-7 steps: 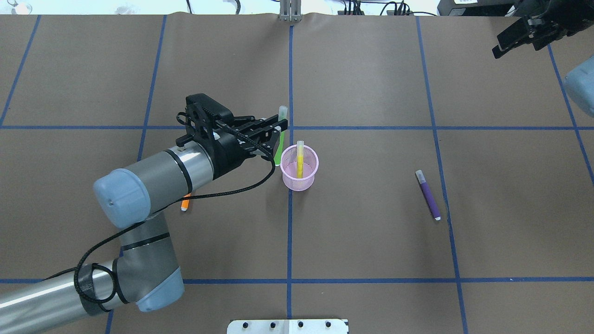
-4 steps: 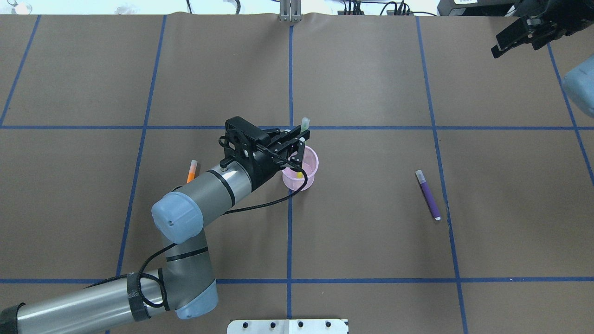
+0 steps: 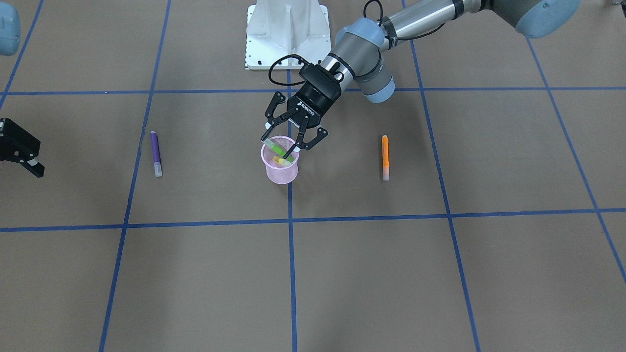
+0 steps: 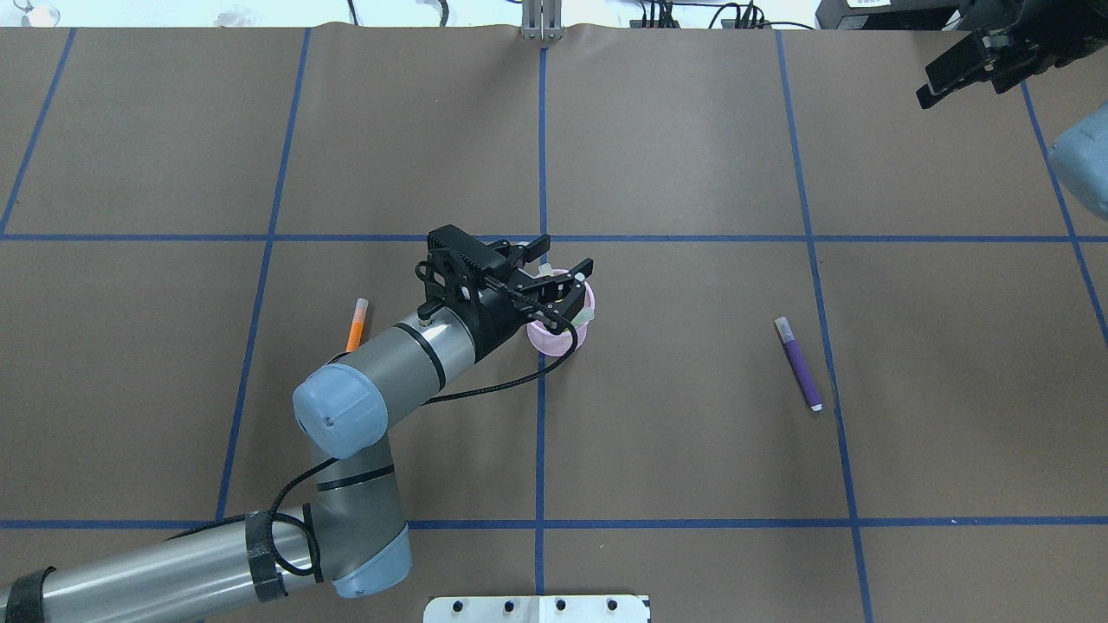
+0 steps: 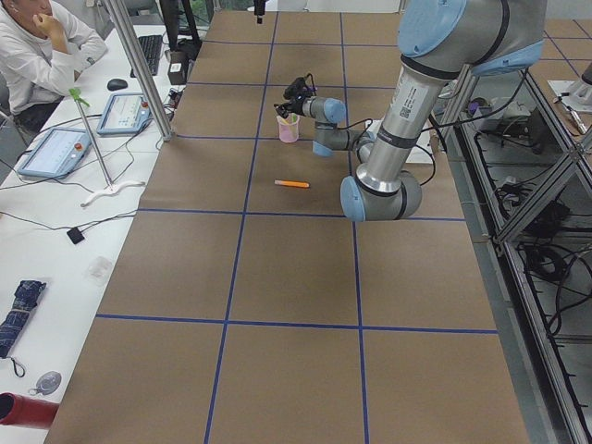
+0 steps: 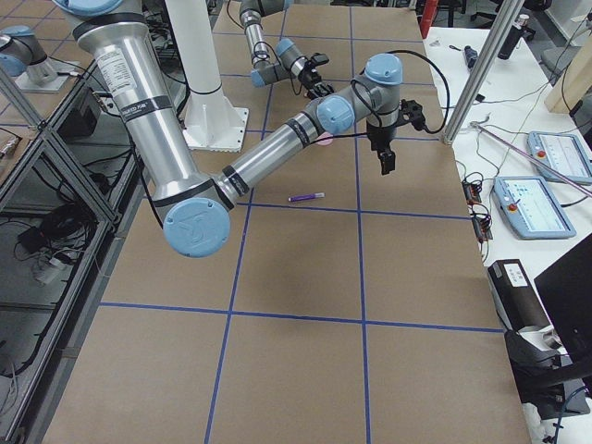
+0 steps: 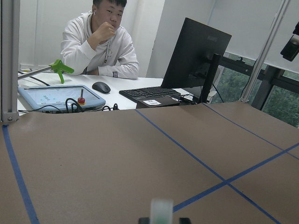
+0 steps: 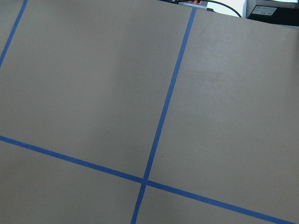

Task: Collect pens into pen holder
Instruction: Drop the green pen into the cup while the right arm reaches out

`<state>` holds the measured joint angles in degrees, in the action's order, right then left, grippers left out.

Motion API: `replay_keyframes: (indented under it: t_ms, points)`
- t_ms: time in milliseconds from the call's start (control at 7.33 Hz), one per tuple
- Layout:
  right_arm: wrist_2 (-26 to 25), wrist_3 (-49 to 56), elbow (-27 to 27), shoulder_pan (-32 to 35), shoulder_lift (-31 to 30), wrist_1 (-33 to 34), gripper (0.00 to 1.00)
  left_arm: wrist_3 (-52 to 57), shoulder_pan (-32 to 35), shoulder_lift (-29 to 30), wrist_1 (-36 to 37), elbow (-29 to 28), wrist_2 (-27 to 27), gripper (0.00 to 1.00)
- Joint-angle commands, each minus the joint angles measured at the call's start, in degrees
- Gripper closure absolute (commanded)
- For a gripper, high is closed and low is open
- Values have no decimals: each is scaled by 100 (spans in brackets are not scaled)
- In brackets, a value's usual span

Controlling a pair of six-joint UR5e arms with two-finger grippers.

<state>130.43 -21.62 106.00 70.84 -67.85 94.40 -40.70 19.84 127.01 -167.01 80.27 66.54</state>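
Though low over the pen holder, pinches nothing with the left gripper: half open, with the fingertips at the mouth of the holder. Directly under the fingertips, inside the holder, shows a green pen leaning slanted, and a yellow pen close beside it. Behind this gripper, on the wrist side, finds an orange pen flat on the table. Far ahead of the fingertips, toward the right gripper, finds a purple pen, also flat. Keeps the right gripper spread wide; well apart from every pen.
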Motion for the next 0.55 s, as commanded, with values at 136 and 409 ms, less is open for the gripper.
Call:
replay_keyframes:
  t_ms: [136, 409]
  points:
    - [0, 0, 0, 0, 0, -1, 0, 0, 2, 17, 150, 416, 200, 1]
    - [0, -244, 35, -35, 17, -1, 0, -34, 160, -210, 1575, 1512, 737, 2]
